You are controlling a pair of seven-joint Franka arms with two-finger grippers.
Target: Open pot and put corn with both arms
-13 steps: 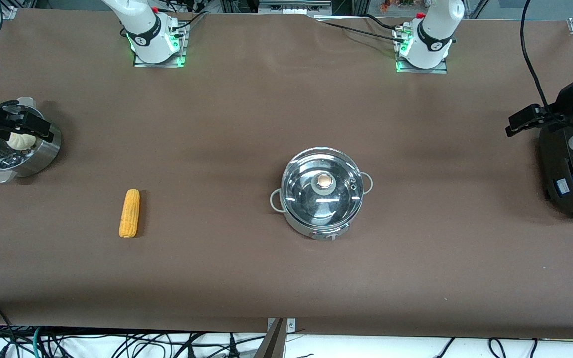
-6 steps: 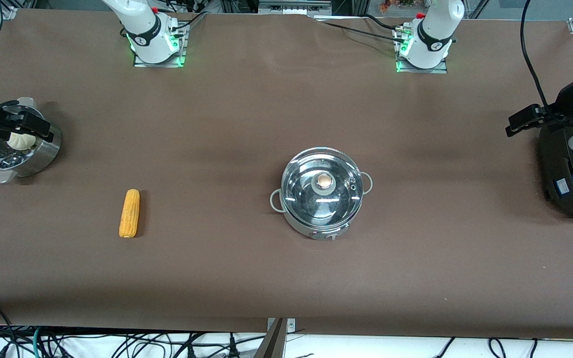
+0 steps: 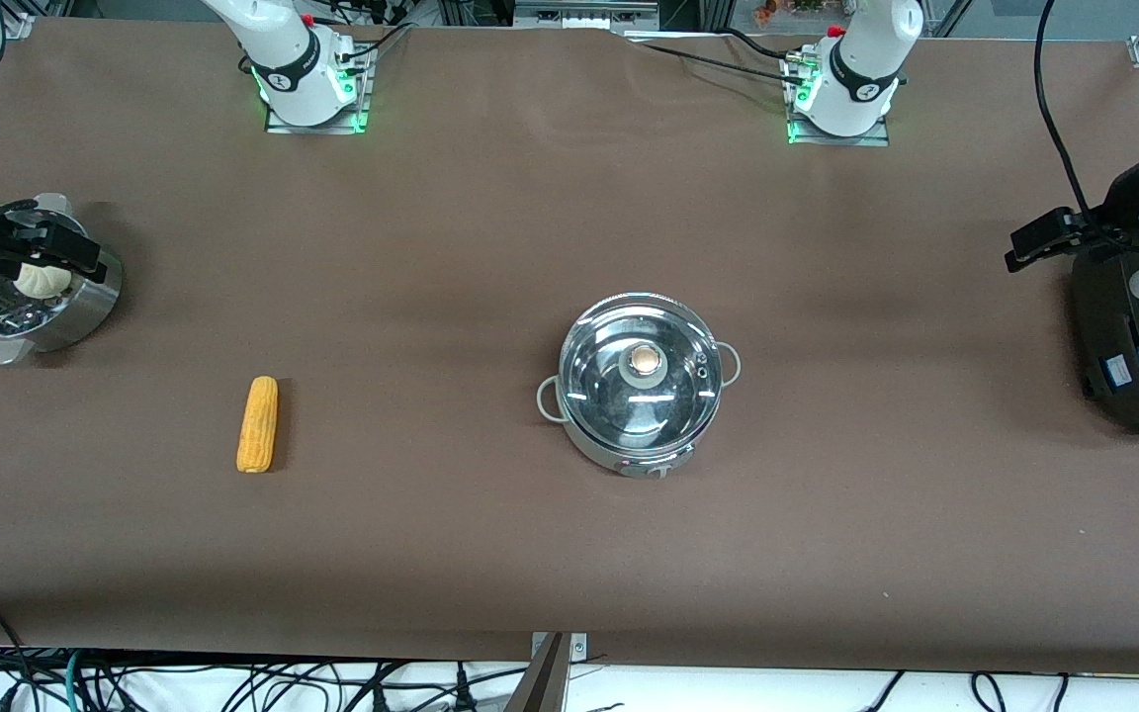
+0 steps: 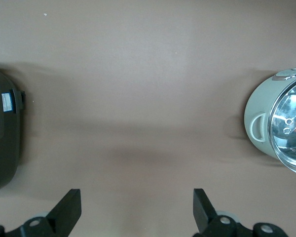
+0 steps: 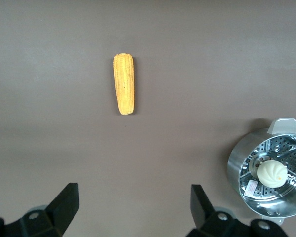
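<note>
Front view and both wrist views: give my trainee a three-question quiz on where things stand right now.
1. True or false: the glass lid is on the pot.
2. What does the steamer at the right arm's end of the table hold? A) corn B) a white bun C) nothing
3. Fill in: the left gripper and the right gripper both have their fingers ____.

Key
1. True; the lid with its knob covers the pot.
2. B; the bun is inside, while the corn lies on the table.
3. open, holding nothing.
</note>
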